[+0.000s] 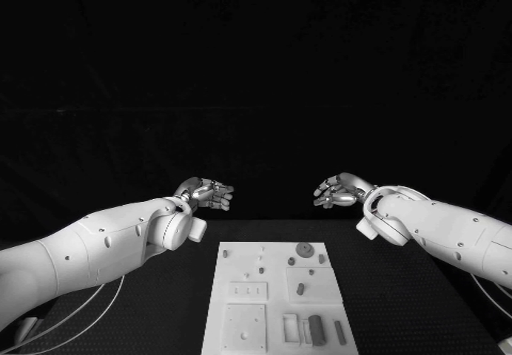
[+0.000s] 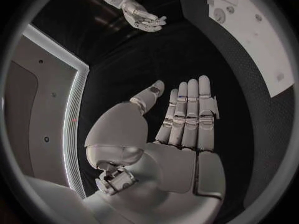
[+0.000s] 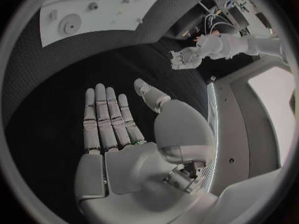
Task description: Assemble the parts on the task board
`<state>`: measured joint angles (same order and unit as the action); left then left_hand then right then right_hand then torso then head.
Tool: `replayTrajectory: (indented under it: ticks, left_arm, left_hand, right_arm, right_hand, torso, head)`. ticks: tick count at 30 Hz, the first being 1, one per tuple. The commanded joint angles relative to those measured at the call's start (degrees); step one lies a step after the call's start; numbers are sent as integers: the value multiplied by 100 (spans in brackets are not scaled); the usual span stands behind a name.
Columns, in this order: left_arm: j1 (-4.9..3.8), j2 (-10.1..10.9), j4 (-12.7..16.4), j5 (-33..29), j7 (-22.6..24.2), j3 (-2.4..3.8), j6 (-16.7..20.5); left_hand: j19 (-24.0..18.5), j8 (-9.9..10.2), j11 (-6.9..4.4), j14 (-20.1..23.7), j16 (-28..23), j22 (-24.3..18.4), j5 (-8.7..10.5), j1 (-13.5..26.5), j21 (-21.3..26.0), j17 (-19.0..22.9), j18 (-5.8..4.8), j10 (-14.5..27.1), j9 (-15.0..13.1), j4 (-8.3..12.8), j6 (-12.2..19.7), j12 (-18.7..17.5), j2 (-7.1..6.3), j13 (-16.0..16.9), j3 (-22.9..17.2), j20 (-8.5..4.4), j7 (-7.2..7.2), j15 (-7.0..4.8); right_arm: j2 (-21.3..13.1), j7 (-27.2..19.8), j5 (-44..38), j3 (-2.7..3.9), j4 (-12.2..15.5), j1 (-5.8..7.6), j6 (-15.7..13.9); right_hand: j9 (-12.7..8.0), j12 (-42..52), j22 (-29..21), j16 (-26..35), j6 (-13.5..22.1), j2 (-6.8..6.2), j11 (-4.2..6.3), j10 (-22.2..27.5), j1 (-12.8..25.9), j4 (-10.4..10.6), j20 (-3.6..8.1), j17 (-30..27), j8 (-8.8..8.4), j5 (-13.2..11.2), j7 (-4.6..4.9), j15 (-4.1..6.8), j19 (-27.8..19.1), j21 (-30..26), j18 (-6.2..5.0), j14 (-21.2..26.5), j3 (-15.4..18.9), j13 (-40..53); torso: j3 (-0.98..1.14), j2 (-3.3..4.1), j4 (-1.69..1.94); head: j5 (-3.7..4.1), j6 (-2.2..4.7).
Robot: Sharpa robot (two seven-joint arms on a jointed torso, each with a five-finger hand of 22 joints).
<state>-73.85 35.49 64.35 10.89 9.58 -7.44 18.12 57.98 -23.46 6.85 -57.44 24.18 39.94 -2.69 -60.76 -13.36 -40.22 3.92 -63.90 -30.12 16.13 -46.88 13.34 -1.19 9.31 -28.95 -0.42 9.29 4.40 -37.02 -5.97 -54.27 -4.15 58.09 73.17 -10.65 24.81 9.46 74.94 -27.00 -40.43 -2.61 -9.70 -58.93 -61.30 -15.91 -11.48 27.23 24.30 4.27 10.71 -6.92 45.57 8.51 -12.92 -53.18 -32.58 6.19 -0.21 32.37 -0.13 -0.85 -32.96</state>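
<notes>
While both arms are raised beyond the far end of the task board, neither hand touches anything. The left hand hangs above the bench past the board's far left corner; its own wrist view shows the silver fingers straight and side by side, thumb set apart, the palm bare and holding nothing. The right hand hangs opposite it, past the far right corner, likewise flat and unloaded, fingers extended with the thumb angled away. The two hands face each other, well apart.

The board is a flat white rectangular plate lying in the middle of the bench, its long side running away from the robot. Its surface carries raised square blocks, shallow recesses and small holes. A round disc-shaped part sits near the far right corner. Nearer the robot, a dark cylindrical part lies beside a slimmer rod-like part, both lengthwise. Other small pieces are too small to identify.

The bench top is black with a fine woven or dimpled texture.
</notes>
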Motion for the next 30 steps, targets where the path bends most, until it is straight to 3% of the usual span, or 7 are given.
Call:
replayTrajectory:
  ticks: [1,4,6,11,19,26,30]
  left_arm:
    - [-4,136,332,214,159,5,-227]
    - [-5,263,499,284,79,1,-340]
    - [-5,336,629,328,90,-1,-335]
    - [-6,584,1116,352,117,-1,-317]
    - [-11,851,1682,434,124,7,-318]
    - [-12,929,1800,421,36,7,-377]
    - [-11,944,1835,416,26,6,-394]
  left_hand:
    - [31,28,-6,-53,15,14,-25,-64,-23,-22,-19,-48,13,30,-49,-21,7,11,-11,-35,12,3]
    - [31,49,2,-52,2,22,-25,-43,-22,-42,-35,-42,26,13,-50,-46,-6,12,5,-42,17,7]
    - [30,55,4,-50,-3,25,-24,-32,-21,-48,-39,-41,29,7,-51,-54,-11,12,11,-44,20,10]
    - [22,73,9,-45,-24,33,-25,19,-15,-70,-53,-43,41,-17,-61,-78,-31,16,35,-51,24,16]
    - [25,86,4,-54,-38,44,-25,52,-15,-95,-60,-64,50,-32,-82,-93,-43,25,47,-60,27,14]
    - [21,107,7,-53,-56,52,-25,80,-11,-114,-66,-62,62,-44,-80,-116,-56,29,56,-64,40,19]
    - [15,119,12,-47,-70,56,-25,100,-7,-125,-70,-57,68,-54,-77,-131,-58,30,62,-63,44,24]
  right_arm:
    - [-69,242,-1681,0,241,-5,163]
    - [-83,455,-2258,0,411,-5,320]
    - [-85,550,-2603,-1,524,-6,356]
    - [-91,715,-3170,-28,806,-84,119]
    - [-48,925,-3899,-169,1026,-195,35]
    - [-36,1053,-4181,-223,1094,-281,-11]
    - [-35,1090,-4266,-248,1100,-290,-16]
  right_hand:
    - [25,-19,131,-634,-389,-79,185,-513,-235,-71,349,583,-33,30,51,512,1315,494,-208,-1184,58,40]
    - [17,-48,145,-912,-483,-118,266,-668,-248,-67,503,806,-80,31,26,610,1670,702,-208,-1453,105,45]
    - [16,-55,144,-929,-488,-121,269,-675,-245,-66,512,823,-86,32,25,613,1685,714,-208,-1459,109,44]
    - [14,-92,156,-1262,-585,-150,336,-810,-251,-63,654,1054,-122,33,-13,691,1980,971,-208,-1680,133,46]
    - [11,-177,157,-1550,-689,-220,385,-966,-245,-59,746,1261,-195,34,-50,740,2084,1266,-208,-1724,129,45]
    - [24,-222,155,-1627,-804,-268,395,-1018,-163,-27,763,1310,-189,34,-93,751,2095,1387,-208,-1729,123,43]
    - [26,-244,155,-1675,-846,-290,405,-1052,-120,-13,782,1335,-200,34,-108,762,2110,1462,-208,-1747,108,44]
  torso:
    - [-12,187,81]
    - [-13,300,117]
    - [-9,355,141]
    - [-6,509,225]
    - [0,713,375]
    - [-7,844,428]
    - [-12,880,431]
  head:
    - [67,29]
    - [120,37]
    - [144,67]
    - [203,60]
    - [262,40]
    - [276,4]
    - [304,-3]
